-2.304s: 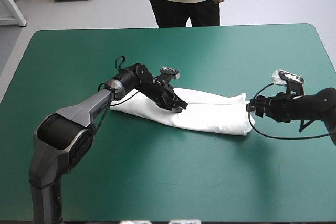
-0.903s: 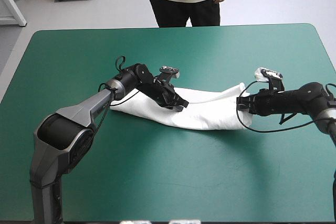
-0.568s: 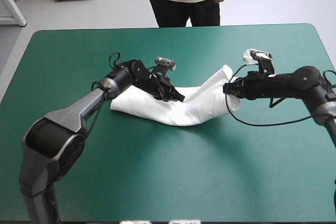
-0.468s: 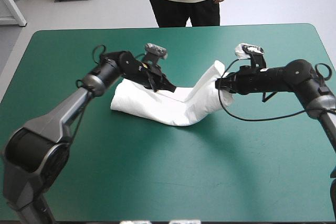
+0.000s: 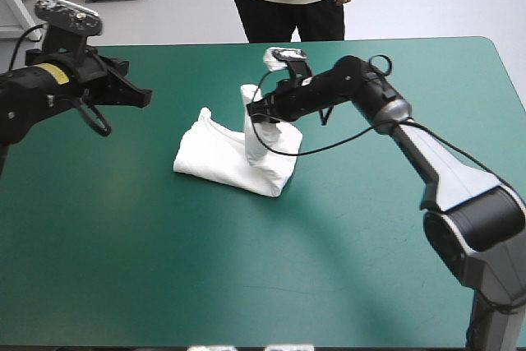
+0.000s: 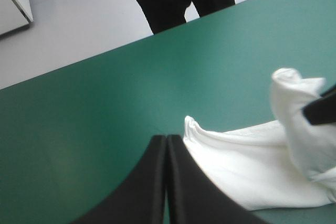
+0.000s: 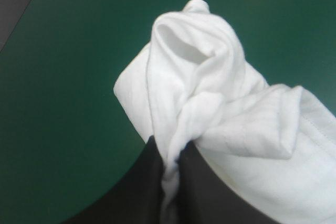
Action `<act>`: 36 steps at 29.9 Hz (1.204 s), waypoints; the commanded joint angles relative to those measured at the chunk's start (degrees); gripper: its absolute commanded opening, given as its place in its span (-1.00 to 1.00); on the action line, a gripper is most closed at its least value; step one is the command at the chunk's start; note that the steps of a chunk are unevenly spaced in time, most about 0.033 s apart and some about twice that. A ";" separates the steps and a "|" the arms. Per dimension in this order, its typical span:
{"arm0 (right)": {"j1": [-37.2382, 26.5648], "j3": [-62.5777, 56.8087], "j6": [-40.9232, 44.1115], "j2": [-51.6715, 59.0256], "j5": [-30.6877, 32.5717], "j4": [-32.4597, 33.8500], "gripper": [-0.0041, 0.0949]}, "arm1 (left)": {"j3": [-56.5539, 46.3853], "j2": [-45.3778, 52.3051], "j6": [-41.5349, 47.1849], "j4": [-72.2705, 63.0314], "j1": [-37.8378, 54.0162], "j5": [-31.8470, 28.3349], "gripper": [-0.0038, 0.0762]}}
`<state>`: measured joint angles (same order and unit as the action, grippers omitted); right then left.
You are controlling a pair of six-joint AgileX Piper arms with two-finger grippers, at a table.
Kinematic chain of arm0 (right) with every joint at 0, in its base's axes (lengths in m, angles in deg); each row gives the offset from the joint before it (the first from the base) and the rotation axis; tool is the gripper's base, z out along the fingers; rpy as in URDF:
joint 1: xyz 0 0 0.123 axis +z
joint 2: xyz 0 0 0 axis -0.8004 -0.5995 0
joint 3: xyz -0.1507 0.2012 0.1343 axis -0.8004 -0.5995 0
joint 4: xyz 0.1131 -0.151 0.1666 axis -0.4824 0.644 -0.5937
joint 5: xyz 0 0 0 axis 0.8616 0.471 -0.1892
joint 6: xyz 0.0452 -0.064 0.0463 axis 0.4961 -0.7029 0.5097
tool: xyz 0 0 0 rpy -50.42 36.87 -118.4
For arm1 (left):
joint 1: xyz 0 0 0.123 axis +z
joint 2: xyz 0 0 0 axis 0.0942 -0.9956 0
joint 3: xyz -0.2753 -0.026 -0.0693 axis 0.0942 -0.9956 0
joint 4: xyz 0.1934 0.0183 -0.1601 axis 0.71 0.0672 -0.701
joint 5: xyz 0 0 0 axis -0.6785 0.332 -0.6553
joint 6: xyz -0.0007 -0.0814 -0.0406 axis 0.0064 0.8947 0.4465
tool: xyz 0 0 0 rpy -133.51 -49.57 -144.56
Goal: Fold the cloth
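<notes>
The white T-shirt (image 5: pixel 218 158) lies as a folded bundle at the middle of the table. Its right end is lifted and doubled back over the rest. My right gripper (image 5: pixel 253 113) is shut on that raised end, hanging above the bundle's right part. In the right wrist view the black fingers (image 7: pixel 152 182) pinch a bunched fold of the T-shirt (image 7: pixel 226 108). My left gripper (image 5: pixel 141 98) is shut on nothing, raised well to the left of the T-shirt. Its closed tips (image 6: pixel 166 148) point toward the T-shirt (image 6: pixel 247 166), whose left corner stands up.
The teal-green cover (image 5: pixel 246 269) spreads wide on the near side of the bundle. The table's far edge (image 5: pixel 164 45) runs just behind the left gripper. The right arm reaches across from the right side, over the table's middle.
The left gripper has come off the T-shirt and pulled back up to the far left. The right gripper has carried the T-shirt's right end leftward, up and over the bundle.
</notes>
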<state>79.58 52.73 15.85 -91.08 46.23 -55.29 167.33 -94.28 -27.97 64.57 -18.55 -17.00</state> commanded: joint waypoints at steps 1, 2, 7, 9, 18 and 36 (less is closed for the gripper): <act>3.34 12.76 5.05 -4.90 2.22 1.56 -0.93 | 1.61 3.89 0.59 -0.58 0.09 -0.90 -0.93; 4.24 16.24 6.45 -7.57 3.59 2.68 -0.93 | 1.61 4.25 0.59 -0.58 0.09 -0.30 -0.93; 7.59 30.07 10.87 -18.05 7.31 10.12 -0.89 | 1.61 4.52 0.59 -0.58 0.09 2.68 -0.93; 8.17 34.72 11.25 -21.38 8.20 9.26 -0.71 | 1.61 4.32 0.59 -0.58 0.09 3.19 -0.93; 9.10 40.65 0.15 -24.89 9.64 -11.83 0.25 | 1.49 3.21 0.59 -0.58 0.09 3.91 -0.93; 6.79 31.08 9.74 -3.12 19.36 19.25 -0.07 | 1.49 3.20 0.59 2.20 0.09 4.31 -0.93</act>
<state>87.38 85.96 26.26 -103.24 65.47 -36.16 167.37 -92.26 -27.86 66.77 -18.48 -9.42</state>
